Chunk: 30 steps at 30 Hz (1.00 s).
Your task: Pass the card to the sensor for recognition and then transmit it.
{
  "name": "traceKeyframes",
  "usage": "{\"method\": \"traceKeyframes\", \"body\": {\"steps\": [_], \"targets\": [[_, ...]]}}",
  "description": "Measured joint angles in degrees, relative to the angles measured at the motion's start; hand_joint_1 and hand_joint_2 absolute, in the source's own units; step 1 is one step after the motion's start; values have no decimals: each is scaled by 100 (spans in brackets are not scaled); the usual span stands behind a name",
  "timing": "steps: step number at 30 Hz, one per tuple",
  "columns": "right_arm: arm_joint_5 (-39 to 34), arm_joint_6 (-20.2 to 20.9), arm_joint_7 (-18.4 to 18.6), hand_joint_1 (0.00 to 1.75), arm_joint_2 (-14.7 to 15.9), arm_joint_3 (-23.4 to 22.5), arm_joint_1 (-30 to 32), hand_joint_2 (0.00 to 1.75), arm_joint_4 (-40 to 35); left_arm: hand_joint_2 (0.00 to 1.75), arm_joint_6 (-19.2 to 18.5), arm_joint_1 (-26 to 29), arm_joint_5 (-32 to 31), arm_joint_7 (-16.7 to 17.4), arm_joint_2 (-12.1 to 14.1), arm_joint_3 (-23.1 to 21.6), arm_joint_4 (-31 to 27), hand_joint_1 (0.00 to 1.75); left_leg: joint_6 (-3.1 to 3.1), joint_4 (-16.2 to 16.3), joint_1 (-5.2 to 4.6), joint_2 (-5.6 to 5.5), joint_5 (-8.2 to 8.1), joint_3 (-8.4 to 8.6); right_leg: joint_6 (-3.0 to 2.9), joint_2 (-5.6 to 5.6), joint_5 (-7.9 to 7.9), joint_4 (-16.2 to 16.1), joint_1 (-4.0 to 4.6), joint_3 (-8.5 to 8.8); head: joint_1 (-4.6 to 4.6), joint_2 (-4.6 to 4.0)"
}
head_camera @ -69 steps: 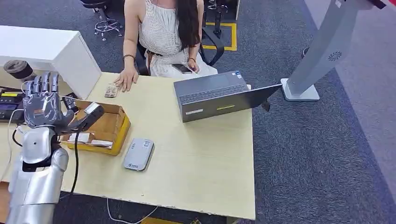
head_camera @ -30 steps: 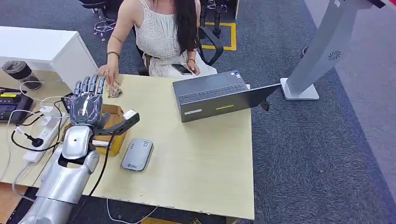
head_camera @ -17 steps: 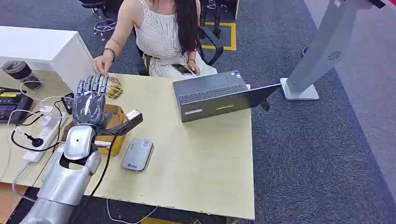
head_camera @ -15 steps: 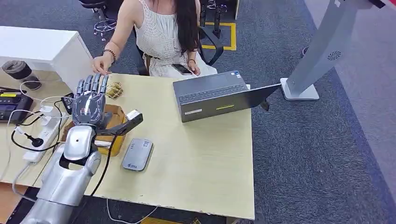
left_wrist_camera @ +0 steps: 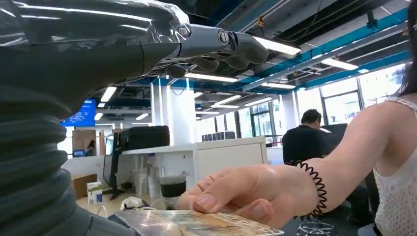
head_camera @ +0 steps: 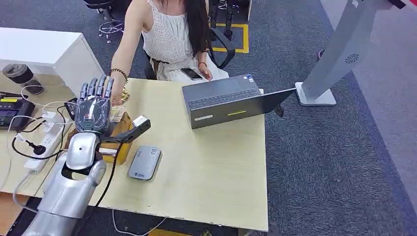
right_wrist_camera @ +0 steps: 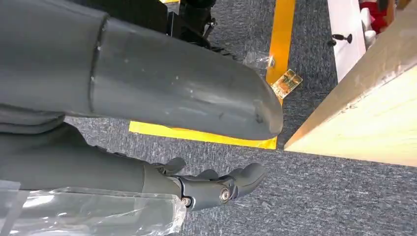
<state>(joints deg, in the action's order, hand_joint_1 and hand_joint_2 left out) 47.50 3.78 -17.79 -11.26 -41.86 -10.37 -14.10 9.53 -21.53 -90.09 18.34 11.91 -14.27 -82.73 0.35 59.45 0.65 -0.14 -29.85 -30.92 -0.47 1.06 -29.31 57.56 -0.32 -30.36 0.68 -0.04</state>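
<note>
At the left end of the pale table, a person's hand now reaches in with the card and holds it at the robot's raised left hand, where half a second ago that hand hovered back near the table's far edge with the card beside it. Seen from the left wrist, the person's fingers pinch the card from above, close beneath the robot's fingers, which stand spread apart and holding nothing; the thumb does not yet look pressed to the card, so the handover seems under way rather than done. Judging by this, the robot must first close on the card before it can carry it to the grey sensor, which lies flat on the table just right of the cardboard box. A black cable trails down past the forearm and could snag the swing toward the reader. Farther left sit a power strip and a dark cup; farther right, an open laptop and, well apart on the carpet, a grey stand. The right hand hangs beside the table edge above the carpet, fingers extended open, holding nothing.
</note>
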Motion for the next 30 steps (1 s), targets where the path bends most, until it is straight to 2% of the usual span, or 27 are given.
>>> {"method": "traceKeyframes", "body": {"steps": [6, 7, 8, 20, 30], "targets": [[0, -24, 0, 0, 0, 0, 5, 0, -2, 175, -4, 23, 0, 0, 0, 0, -41, 0, 0, 0, 0, 0, 0, 0, 0, 0, 0, 0, 0, 0, 0, 0], [0, -26, 0, 0, 0, 0, 6, 0, -2, 175, -7, 28, 0, 0, 0, 0, -48, 10, 0, 0, 0, 0, 0, 0, 0, 0, 0, 0, 0, 0, 2, 0], [0, -37, 0, 0, 0, 0, 6, 0, -2, 175, -7, 32, 0, 0, 0, 0, -57, 175, 0, 0, 0, -1, 0, 0, 0, 0, 0, 0, 0, 0, 0, 0], [4, -44, 0, 0, -2, 0, 17, 0, -2, 175, 81, 179, 0, -374, -83, 2, -186, 175, 0, 0, -1, -1, 0, -1, 0, -1, 0, 0, 0, 0, 0, 0], [11, -68, 2, 0, -2, 0, 24, 0, -2, 175, 107, 215, 2, -503, -146, 4, -223, 175, 0, 0, 0, -2, 0, -1, 0, -2, 0, 0, 0, 1, 2, 0]]}}
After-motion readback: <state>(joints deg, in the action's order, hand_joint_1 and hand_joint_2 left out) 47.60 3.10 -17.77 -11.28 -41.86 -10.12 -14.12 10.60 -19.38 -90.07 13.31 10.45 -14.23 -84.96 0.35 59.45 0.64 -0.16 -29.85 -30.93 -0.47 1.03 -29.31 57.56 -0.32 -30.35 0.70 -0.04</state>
